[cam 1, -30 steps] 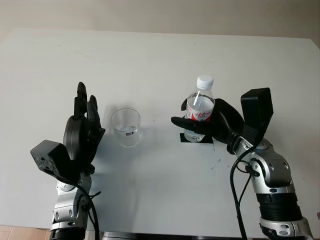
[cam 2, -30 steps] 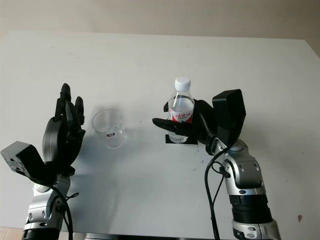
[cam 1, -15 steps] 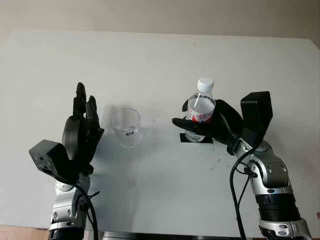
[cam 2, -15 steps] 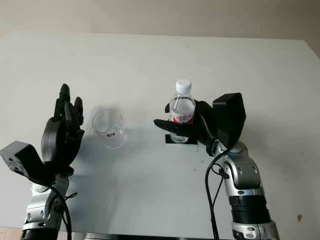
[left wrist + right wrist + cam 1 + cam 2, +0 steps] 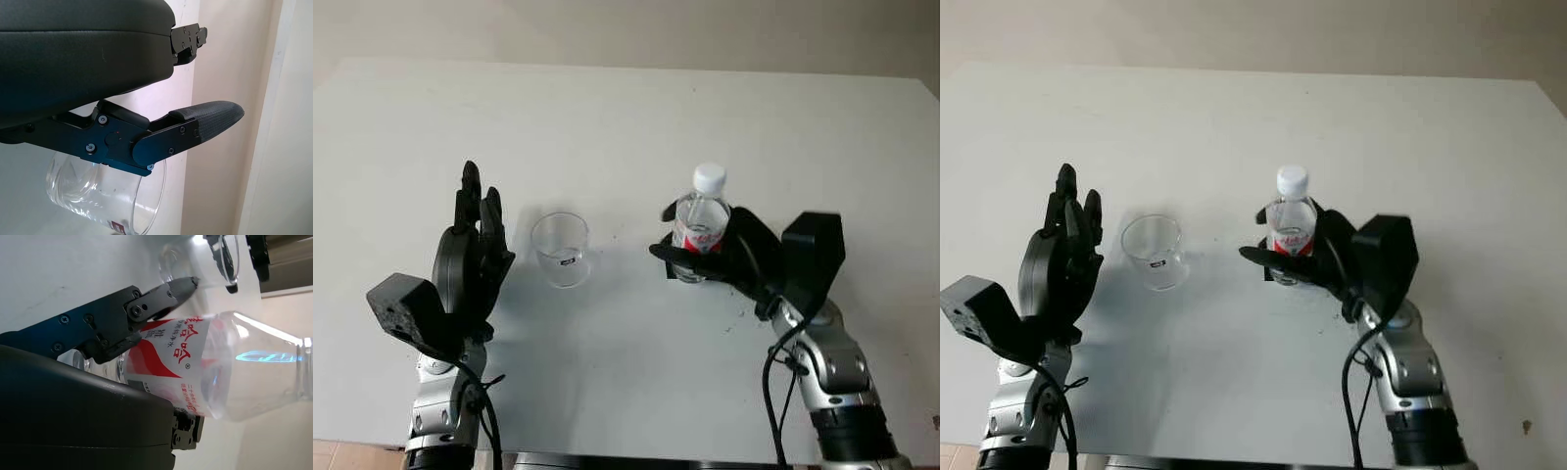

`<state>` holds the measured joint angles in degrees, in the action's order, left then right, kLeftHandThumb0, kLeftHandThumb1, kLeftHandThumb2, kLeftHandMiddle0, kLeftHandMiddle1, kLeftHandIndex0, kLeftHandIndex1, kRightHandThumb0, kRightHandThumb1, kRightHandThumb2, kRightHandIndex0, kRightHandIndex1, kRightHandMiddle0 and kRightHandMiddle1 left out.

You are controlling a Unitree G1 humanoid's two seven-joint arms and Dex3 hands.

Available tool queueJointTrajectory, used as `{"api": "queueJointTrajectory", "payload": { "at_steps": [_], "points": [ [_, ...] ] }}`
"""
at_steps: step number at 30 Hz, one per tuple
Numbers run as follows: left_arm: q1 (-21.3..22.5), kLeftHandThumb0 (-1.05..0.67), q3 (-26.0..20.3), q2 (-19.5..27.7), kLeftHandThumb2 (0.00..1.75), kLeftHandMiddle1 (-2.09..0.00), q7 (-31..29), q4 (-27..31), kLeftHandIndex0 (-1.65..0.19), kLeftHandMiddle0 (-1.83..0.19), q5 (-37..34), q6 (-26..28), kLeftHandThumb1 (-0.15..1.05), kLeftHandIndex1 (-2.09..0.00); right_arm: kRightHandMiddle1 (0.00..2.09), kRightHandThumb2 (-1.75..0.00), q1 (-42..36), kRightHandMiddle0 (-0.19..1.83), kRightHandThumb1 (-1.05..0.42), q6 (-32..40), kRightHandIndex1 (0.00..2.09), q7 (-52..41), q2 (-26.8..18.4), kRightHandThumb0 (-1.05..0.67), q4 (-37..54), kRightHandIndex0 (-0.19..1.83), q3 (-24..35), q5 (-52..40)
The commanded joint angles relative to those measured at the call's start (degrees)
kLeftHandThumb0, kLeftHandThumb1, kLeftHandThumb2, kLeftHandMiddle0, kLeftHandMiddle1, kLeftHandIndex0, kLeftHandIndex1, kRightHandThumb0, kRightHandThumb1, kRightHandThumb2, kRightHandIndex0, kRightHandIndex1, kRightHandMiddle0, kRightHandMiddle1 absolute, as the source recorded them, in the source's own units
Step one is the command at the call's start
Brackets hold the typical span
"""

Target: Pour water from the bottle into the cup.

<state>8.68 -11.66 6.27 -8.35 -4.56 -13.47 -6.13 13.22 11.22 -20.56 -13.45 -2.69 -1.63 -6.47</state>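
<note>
Right hand (image 5: 720,259) is wrapped around the labelled body of the bottle (image 5: 702,227), which stands upright with its white cap on, toward the right side of the surface (image 5: 626,117). Beside it toward the left side, the cup (image 5: 560,249) sits empty, and the left hand (image 5: 475,255), open, is raised just to the left of it. Grasping looks done; the right hand is opening to let go of the bottle.
</note>
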Motion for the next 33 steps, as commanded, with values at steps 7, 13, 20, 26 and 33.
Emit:
{"api": "queueJointTrajectory", "payload": {
  "at_steps": [7, 13, 20, 26, 33],
  "points": [
    [0.23, -0.75, -0.28, 0.50, 0.73, -0.05, -0.69, 0.81, 0.14, 0.10, -0.85, 0.32, 1.05, -0.06, 0.20, -0.05, -3.74, -0.18, -0.91, -4.27, 0.11, 0.98, 0.24, -0.71, -1.24, -0.14, 0.83, 0.73],
    [0.49, -0.76, -0.30, 0.52, 0.73, -0.05, -0.97, 0.29, 0.15, 0.10, -0.81, 0.03, 1.05, -0.05, 0.17, -0.06, -4.56, -0.16, -0.92, -7.12, 0.08, 1.39, 0.45, -0.75, -2.57, -0.13, 1.02, 1.23],
    [0.30, -0.76, -0.37, 0.38, 0.73, -0.05, -0.51, 1.22, 0.14, 0.10, -0.80, 1.01, 1.05, -0.06, 0.01, -0.05, -4.54, -0.19, -0.91, -10.66, 0.00, 0.84, 1.45, -0.79, -5.14, -0.19, 2.45, -0.44],
    [0.30, -0.76, -0.35, 0.31, 0.72, -0.05, -0.68, 0.96, 0.15, 0.10, -0.70, 0.58, 1.05, -0.05, 0.00, -0.05, -3.91, -0.19, -0.89, -16.54, 0.00, 2.01, 1.68, -0.89, -8.92, -0.19, 3.41, 0.19],
    [0.36, -0.75, -0.26, 0.17, 0.73, -0.05, -0.96, 0.71, 0.15, 0.10, -0.87, 0.31, 1.05, -0.05, 0.00, -0.06, -4.49, -0.19, -0.91, -23.75, 0.00, 5.95, 2.69, -0.96, -10.75, -0.19, 2.10, 4.21]
  ]
}}
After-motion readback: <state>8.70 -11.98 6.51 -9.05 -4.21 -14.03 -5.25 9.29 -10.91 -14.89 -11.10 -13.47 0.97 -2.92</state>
